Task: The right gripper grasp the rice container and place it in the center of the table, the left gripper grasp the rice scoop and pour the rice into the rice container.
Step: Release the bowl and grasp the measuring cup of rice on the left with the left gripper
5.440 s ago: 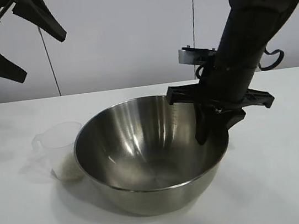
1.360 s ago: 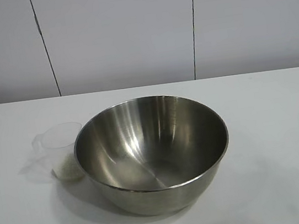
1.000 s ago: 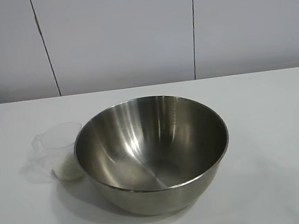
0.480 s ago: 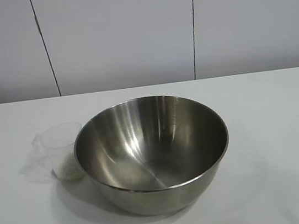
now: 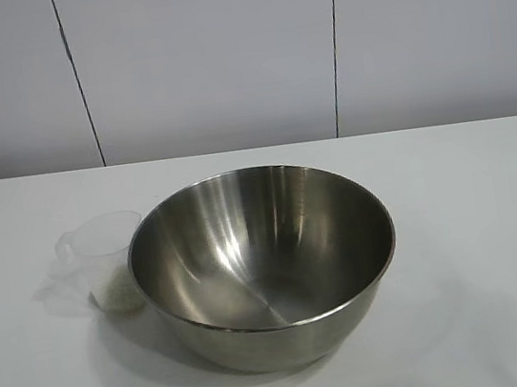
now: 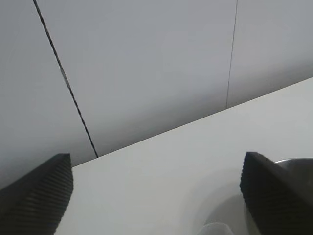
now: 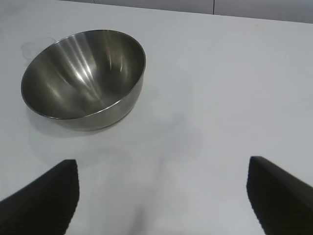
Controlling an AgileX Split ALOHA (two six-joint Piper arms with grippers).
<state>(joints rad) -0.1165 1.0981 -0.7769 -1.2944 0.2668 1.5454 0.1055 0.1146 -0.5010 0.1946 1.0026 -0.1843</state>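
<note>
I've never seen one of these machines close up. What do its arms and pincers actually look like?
Only fingertips show. The left gripper has two matte black fingers with finely ribbed faces and angled tips. The right gripper has two similar plain black fingers. No arms, cables or markings are visible.

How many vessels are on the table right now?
2: the steel rice container sits mid-table, and the clear rice scoop, rice in its bottom, stands against the container's left side. None seems hidden.

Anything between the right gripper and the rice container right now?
No. In the right wrist view only bare table lies between the open right gripper and the rice container.
</note>
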